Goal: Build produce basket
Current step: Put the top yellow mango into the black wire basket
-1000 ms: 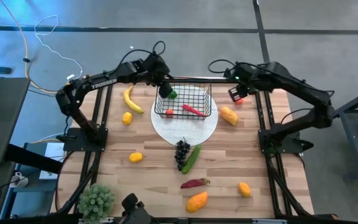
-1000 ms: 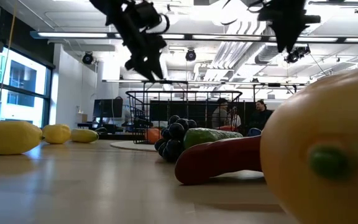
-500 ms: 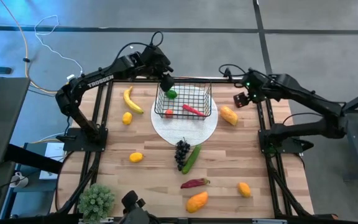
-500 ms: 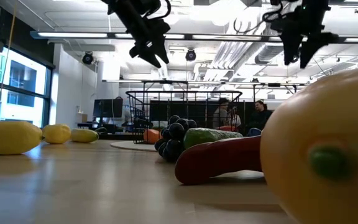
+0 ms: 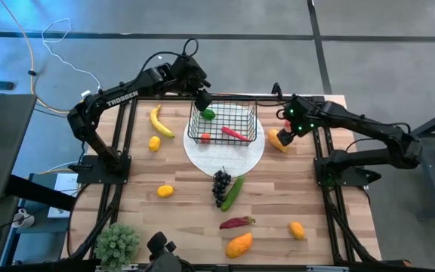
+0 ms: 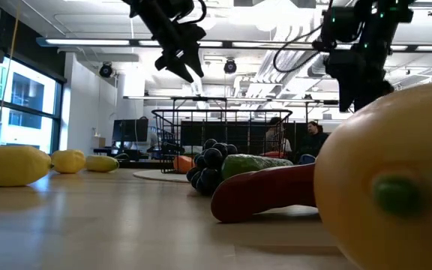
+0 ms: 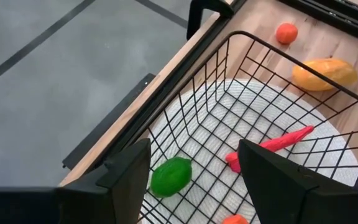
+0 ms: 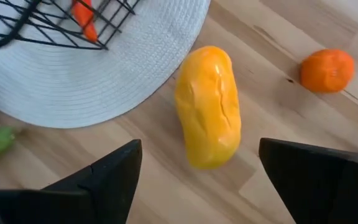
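Observation:
The black wire basket (image 5: 223,123) stands on a round white plate (image 5: 225,155). In it lie a green lime (image 7: 171,176), a red chilli (image 7: 269,147) and a small tomato (image 5: 205,137). My left gripper (image 5: 201,98) hangs open above the basket's far left corner, with nothing between its fingers. My right gripper (image 5: 286,128) is open just above an orange mango (image 8: 209,115), which lies on the table beside the plate's right edge. An orange tomato (image 8: 327,70) rests on the wood next to the mango.
Loose produce lies about: a banana (image 5: 160,121) and lemon (image 5: 154,143) left of the basket, grapes (image 5: 221,183) and a cucumber (image 5: 232,193) at the middle, a red chilli (image 5: 236,222), another mango (image 5: 239,245) and a lemon (image 5: 297,230) near the front. A potted plant (image 5: 116,243) stands front left.
My right gripper has come down toward the mango beside the plate and has opened wider. My left gripper has risen a little from the basket's far left corner, staying open. The lime stays in the basket.

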